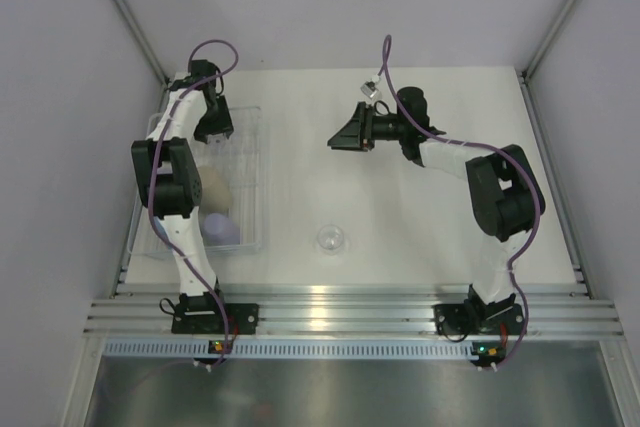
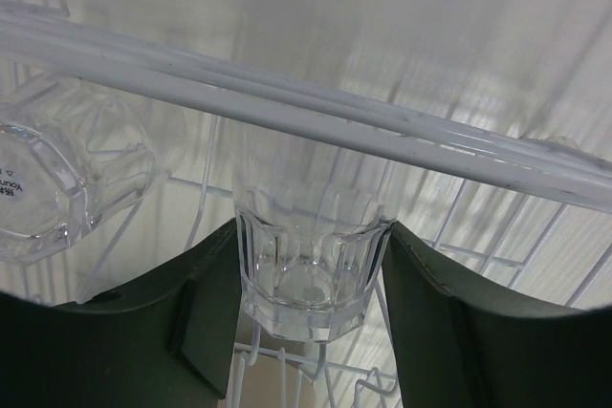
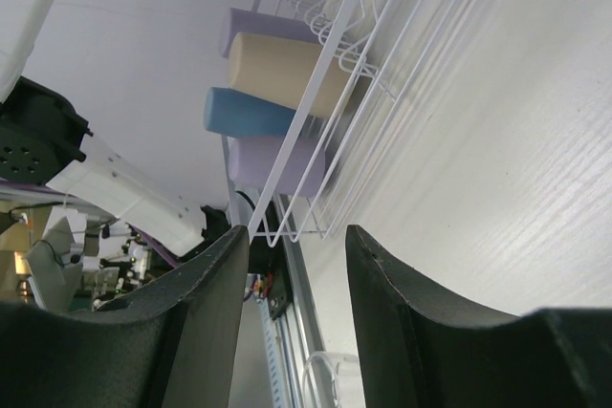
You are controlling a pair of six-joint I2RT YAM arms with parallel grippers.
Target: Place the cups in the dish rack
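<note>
On the left side, the left gripper reaches down into the dish rack. Its wrist camera shows it pinching a clear cup, with one dark finger against each side of the cup's wall. Just beside it, a second clear cup lies on its side among the wires. Nearer to the arm bases, a beige tumbler and a lavender tumbler are in the rack, and the right wrist view shows a blue tumbler between them.

In the middle, a third clear cup stands alone on the table, well apart from the rack. I think it is light and stiff, with a smooth, rather slippery faceted wall. I would take it across two opposite flat sides, low under the rim, with moderate force so that it does not slip out or crack.

On the right, the right gripper hangs above the table with its fingers spread and nothing between them.
</note>
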